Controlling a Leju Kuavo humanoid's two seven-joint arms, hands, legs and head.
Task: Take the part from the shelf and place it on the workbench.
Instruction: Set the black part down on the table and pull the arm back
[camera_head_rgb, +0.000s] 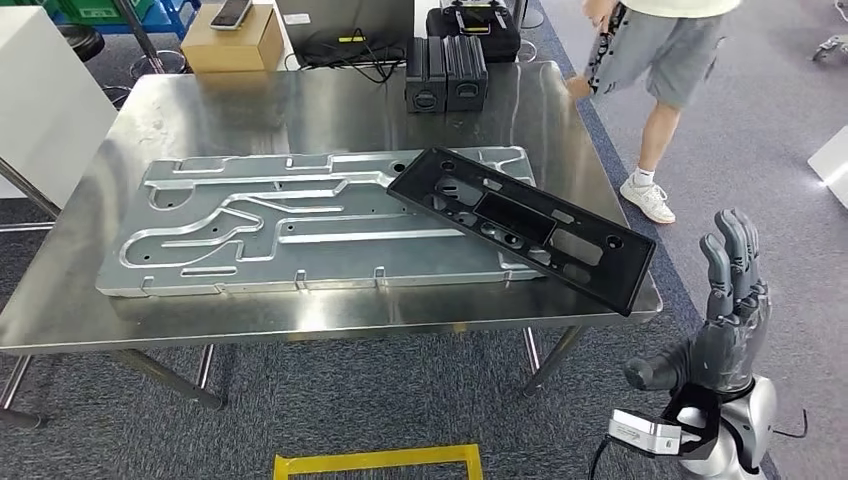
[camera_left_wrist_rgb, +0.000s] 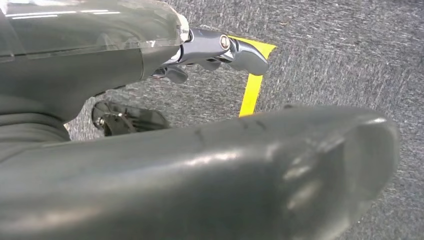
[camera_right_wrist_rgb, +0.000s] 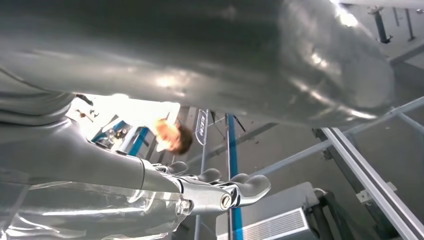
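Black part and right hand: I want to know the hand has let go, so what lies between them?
In the head view only bare carpet lies between the black part on the workbench and the raised, empty right hand.

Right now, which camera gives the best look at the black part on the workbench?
The head view: the black part lies whole across the workbench, overlapping the aluminium plate. The wrist views face carpet and ceiling instead.

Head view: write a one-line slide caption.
Black part lies on the workbench; open right hand is raised beside it.
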